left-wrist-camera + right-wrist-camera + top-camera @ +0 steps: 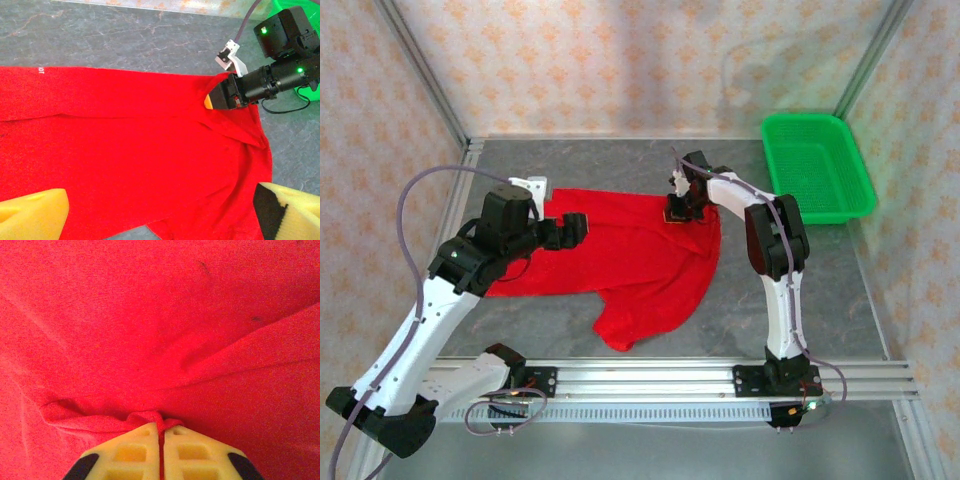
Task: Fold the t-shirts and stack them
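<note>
rail: the metal rail (650, 378) is closest, and both arms are fixed to it.
left gripper: the left gripper (570, 228) hangs over the left part of the shirt. its yellow fingers (32, 215) are spread wide and nothing is between them. they do not touch the cloth.
shirt: the red shirt (640, 265) lies in the middle of the table (800, 290). it is mostly flat with the plain side up. one part reaches toward the rail and looks a bit bunched.
right gripper: the right gripper (161, 432) is at the far right edge of the shirt. its fingers are pressed together and pinch a small bump of red cloth.
basket: the green basket (817, 165) sits in the far right corner, well apart from the shirt.
step now: i think the arms are getting a hold on the shirt so they can start a fold.
how to do it well: the left gripper should come down on the far left edge, across from the right one, and close on one layer of cloth. then both should lift and move together, so the edge stays straight.
watch out: the pinch on the right looks small, so a hard pull could slip it out. a crooked pull would make more wrinkles.
</note>
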`<state>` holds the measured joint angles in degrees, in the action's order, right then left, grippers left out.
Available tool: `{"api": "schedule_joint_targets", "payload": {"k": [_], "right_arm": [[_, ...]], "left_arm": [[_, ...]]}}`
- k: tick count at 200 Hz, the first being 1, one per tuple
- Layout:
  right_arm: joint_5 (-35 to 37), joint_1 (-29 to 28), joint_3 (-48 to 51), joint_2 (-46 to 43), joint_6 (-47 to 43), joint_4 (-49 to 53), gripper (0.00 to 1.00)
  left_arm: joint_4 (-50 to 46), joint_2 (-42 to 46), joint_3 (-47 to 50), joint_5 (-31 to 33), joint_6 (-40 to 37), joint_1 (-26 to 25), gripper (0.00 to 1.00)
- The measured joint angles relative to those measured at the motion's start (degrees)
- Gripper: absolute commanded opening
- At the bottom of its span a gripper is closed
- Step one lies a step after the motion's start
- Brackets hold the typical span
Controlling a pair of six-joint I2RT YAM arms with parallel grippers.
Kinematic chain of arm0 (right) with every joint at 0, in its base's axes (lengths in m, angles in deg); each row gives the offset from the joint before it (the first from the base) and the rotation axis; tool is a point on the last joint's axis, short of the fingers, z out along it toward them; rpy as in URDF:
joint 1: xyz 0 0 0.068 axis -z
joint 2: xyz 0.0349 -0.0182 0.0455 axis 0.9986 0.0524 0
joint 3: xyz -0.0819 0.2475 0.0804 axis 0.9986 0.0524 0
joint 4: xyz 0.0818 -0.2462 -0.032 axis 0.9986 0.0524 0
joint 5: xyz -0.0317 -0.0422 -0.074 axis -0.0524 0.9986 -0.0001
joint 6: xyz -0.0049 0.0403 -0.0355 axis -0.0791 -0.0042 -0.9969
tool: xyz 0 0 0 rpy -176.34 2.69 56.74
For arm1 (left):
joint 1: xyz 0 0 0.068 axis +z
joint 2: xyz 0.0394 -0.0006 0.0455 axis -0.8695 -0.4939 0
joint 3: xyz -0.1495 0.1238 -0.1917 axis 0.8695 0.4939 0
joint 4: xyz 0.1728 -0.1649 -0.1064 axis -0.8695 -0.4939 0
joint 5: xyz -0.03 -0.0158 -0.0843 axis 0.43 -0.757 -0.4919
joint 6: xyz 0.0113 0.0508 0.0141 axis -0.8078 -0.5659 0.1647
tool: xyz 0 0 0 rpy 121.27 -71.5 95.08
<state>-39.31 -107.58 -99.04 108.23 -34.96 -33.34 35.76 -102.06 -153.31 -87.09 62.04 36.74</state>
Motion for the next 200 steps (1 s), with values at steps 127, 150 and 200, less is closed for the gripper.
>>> {"api": "schedule_joint_targets", "payload": {"k": [127,150,200], "right_arm": [[-1.14,-6.05,13.46,-10.56,5.6,-4.9,0.06],[-2.54,-7.82,15.26,-10.56,7.96,-5.84,0.21],[-6.27,-10.86,20.46,-13.29,13.14,-8.66,0.43]], "left_arm": [[-0.59,-0.04,3.15,1.51,0.0,0.0,0.96],[-0.52,-0.17,4.31,1.7,0.0,0.0,0.96],[-0.61,-0.28,6.03,2.73,0.0,0.0,0.97]]}}
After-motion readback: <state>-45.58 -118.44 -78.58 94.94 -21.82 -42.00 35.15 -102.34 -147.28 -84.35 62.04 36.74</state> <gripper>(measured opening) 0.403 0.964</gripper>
